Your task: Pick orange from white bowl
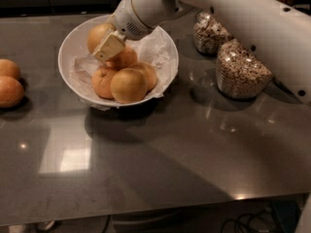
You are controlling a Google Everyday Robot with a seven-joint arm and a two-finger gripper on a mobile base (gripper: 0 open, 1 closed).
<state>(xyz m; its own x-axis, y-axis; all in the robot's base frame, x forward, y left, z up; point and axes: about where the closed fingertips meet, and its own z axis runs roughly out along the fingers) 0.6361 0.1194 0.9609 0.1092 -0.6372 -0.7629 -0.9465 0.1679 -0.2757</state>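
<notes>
Gripper [103, 43], at the far left inside the white bowl [165, 47], was clamped on the orange [96, 33], held just above the other fruits [129, 85]; two jars [238, 72] stood right, two loose fruits [9, 91] far left

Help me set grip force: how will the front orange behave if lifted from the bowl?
Round, so the orange likely rolls if nudged. The fruit leaning on it may shift once it lifts. Its dull skin probably grips well. The gripper is in the bowl, against another fruit.
</notes>
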